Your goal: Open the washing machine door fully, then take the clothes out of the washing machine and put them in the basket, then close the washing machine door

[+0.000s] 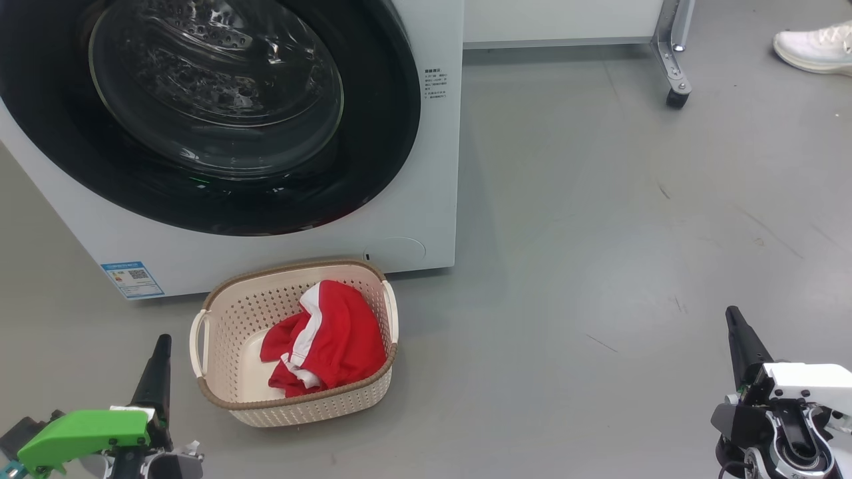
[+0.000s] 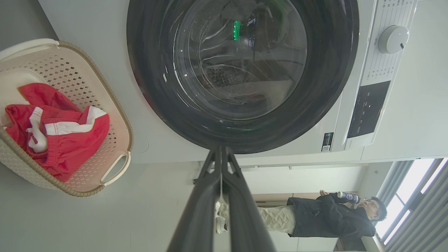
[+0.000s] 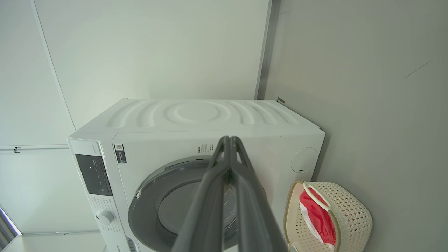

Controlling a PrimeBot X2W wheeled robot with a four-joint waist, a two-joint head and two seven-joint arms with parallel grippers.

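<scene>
Basket (image 1: 313,409) with clothes (image 1: 333,339) just before washing machine (image 1: 436,166); left gripper (image 1: 160,351), right gripper (image 1: 735,322) closed; wide floor (image 1: 599,233) rightward.

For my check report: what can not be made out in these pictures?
- Head view: the upper edge cuts off the washing machine door at its top.
- Head view: printed text too small to read.
- Head view: clothes hide part of the basket floor.
- Right wrist view: the right gripper covers the door's middle.
</scene>
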